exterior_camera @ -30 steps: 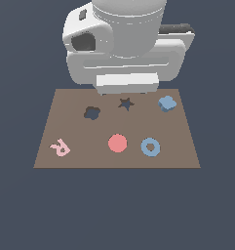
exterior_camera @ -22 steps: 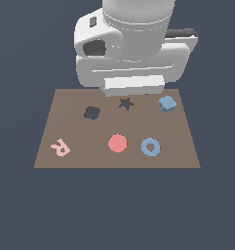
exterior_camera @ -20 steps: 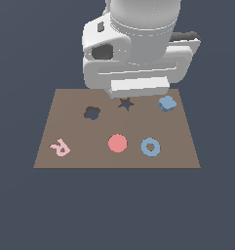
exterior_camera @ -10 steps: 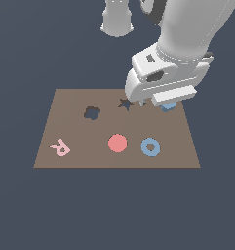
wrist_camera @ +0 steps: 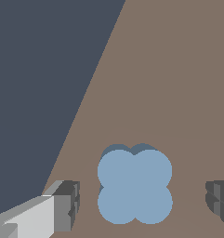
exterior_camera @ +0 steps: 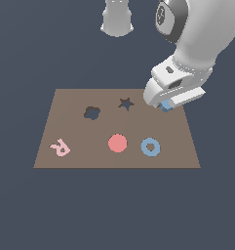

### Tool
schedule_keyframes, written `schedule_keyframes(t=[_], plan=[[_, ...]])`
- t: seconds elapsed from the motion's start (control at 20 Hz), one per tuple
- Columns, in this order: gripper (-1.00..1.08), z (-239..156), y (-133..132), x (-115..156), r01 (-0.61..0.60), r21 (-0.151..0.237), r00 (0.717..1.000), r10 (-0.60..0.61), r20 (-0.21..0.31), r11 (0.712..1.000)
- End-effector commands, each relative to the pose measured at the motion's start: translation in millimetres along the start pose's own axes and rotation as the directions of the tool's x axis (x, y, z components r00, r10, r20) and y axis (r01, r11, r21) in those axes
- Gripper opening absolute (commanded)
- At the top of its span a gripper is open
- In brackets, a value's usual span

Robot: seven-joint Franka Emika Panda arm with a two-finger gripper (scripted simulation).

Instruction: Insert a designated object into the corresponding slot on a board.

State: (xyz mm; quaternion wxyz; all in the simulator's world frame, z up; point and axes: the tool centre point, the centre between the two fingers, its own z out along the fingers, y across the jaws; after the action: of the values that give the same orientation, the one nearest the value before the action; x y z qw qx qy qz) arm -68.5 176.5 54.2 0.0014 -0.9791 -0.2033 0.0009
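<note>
Fingers [wrist_camera: 67,204] spread wide, one on each side of the light-blue lobed block [wrist_camera: 134,186] in the wrist view, clear brown board showing between each pad and the block. No contact with it, nothing held. Gripper [wrist_camera: 141,202] is released and straddling the piece.

Exterior view: gripper body [exterior_camera: 173,90] sits low over the board's [exterior_camera: 80,161] far corner on the exterior view's right. It covers most of the block; only a small blue corner [exterior_camera: 166,106] shows under the white housing. Fingers themselves not visible in this view.

Block lies flat on the board, close to the board edge where it meets the dark tabletop [wrist_camera: 39,69]. Four rounded lobes, no hole.

Clover-shaped slot [exterior_camera: 92,113] is in the far row toward the exterior view's left, empty, well apart from the block. Star cutout [exterior_camera: 126,103] lies between slot and block.

Near row, from the exterior view's left: pink R-shaped piece [exterior_camera: 60,147], red disc [exterior_camera: 117,143], blue ring [exterior_camera: 150,146]. All flat on the board, apart from each other and from the gripper.
</note>
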Motion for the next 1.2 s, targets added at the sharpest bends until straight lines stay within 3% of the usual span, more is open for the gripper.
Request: schedule_keyframes(t=[0.0,0.65,0.7,1.15], plan=[[1.00,4,-4,0,0.010,-0.002,1.000,-0.010,-0.002,1.000],[1.00,24,-4,-1,0.010,-0.003,1.000,-0.010,-0.001,1.000],[-1.00,24,-4,-1,0.010,-0.003,1.000,-0.010,-0.001,1.000],[-1.00,24,-4,-1,0.010,-0.003,1.000,-0.010,-0.001,1.000]])
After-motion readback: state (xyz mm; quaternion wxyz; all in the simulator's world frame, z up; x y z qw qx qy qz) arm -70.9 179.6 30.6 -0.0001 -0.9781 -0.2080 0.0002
